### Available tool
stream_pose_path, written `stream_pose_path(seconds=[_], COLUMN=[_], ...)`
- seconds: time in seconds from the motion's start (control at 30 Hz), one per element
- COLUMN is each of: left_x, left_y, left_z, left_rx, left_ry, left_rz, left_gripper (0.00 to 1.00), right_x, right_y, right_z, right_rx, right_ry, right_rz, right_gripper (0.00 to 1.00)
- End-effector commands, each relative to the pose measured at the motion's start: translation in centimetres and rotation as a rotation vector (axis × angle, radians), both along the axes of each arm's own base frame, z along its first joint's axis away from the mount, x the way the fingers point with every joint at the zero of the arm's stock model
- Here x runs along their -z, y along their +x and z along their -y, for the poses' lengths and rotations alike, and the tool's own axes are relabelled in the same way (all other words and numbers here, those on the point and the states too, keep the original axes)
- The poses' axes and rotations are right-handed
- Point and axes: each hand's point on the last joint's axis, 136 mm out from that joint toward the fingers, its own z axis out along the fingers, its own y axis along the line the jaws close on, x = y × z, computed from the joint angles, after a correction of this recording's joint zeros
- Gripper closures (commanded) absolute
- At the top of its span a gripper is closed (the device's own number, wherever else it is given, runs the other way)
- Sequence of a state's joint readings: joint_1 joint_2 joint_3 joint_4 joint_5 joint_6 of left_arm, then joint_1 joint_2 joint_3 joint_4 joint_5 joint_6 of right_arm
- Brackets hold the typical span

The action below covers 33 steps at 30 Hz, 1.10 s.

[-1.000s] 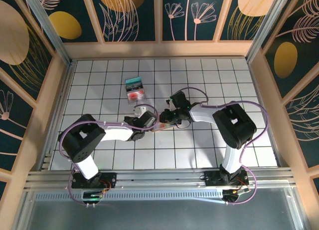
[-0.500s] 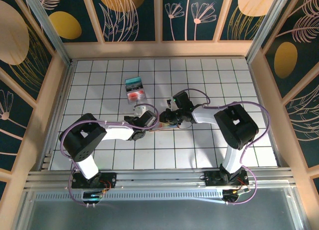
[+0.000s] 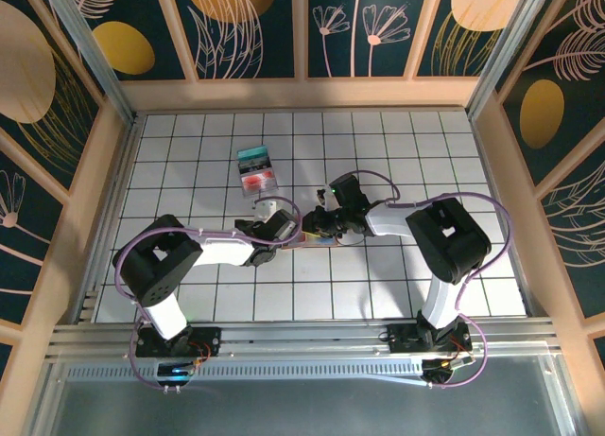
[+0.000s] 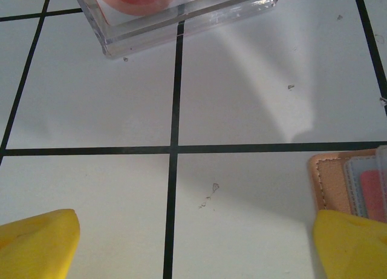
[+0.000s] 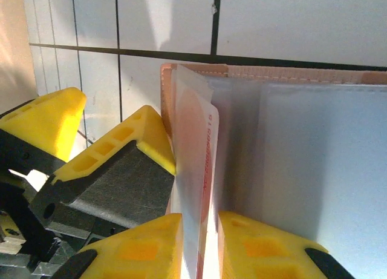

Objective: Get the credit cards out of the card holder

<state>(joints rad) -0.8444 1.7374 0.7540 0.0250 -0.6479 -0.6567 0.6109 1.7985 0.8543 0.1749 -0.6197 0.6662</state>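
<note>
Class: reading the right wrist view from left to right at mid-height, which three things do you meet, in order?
left gripper → card → card holder

Bright, even overhead light; close-ups go soft.
In the top view we find the white gridded tabletop (image 3: 359,277) evenly lit and crisp, with only short soft shadows. From the left wrist we see a soft-edged grey shadow across the tiles and glints along the clear plastic box (image 4: 181,25). From the right wrist, the yellow-fingered right gripper (image 5: 199,255) blurs at the bottom edge, and warm light glows through the red-and-white plastic card (image 5: 195,170).
</note>
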Motion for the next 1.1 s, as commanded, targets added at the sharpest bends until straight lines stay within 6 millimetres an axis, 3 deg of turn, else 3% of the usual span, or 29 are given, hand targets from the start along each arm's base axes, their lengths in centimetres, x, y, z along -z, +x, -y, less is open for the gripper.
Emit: stream_pose_path(seconds=[0.0,0.53,1.03,1.07], left_x=[2.1,1.9,2.4,2.4], left_y=[-1.4,-1.5,-1.5,-1.5], left_z=[-0.7,-1.4,-1.8,-1.8], left_rx=[0.033,0.024,0.007,0.008], left_ry=[0.071,0.111,0.152,0.153], left_rz=[-0.089,-0.089,-0.108,-0.109], left_gripper=[0.01,0.01,0.01,0.01], right_x=[-1.3,-0.6,-1.7,-1.7], right_y=[0.0,0.1,-0.3,0.3], right_z=[-1.2,-0.3,0.5,1.1], right_rx=[-0.038,0.007,0.016,0.037], right_ry=[0.086,0.126,0.212,0.214], right_rz=[0.018,-0.01,-0.026,-0.026], right_gripper=[0.79,0.81,0.82,0.82])
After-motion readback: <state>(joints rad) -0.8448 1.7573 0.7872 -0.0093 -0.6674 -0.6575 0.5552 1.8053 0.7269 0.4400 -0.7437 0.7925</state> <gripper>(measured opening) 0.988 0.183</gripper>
